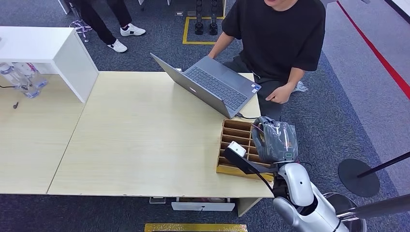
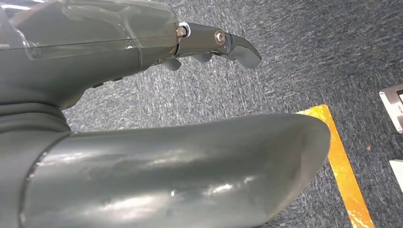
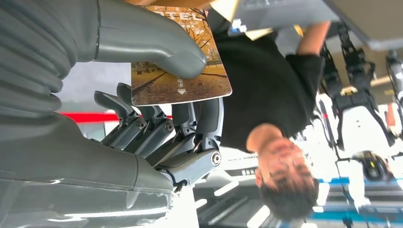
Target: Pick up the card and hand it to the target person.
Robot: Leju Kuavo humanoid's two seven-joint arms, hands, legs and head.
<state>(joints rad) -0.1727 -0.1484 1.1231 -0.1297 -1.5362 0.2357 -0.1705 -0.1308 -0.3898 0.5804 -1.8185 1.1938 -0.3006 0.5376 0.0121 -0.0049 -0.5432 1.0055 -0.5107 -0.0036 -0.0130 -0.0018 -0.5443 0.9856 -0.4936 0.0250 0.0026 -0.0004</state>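
Where the right arm rises from below in the head view, the right hand (image 1: pixel 274 140) sits over the wooden slotted organiser (image 1: pixel 235 145) at the tabletop's (image 1: pixel 145 135) near right corner, beside an open laptop (image 1: pixel 212 84). A person in a black shirt (image 1: pixel 278 36) is behind that corner, close to the hand.

In the left wrist view, the left hand (image 2: pixel 142 95) hangs above grey carpet (image 2: pixel 309 57) crossed by an orange floor stripe (image 2: pixel 344 175) — its fingers lie loosely apart, holding nothing.

In the right wrist view, the right hand pinches the card (image 3: pixel 183 71) — an autumn-tree picture — between thumb and fingers (image 3: pixel 157 128), with the person just beyond it.
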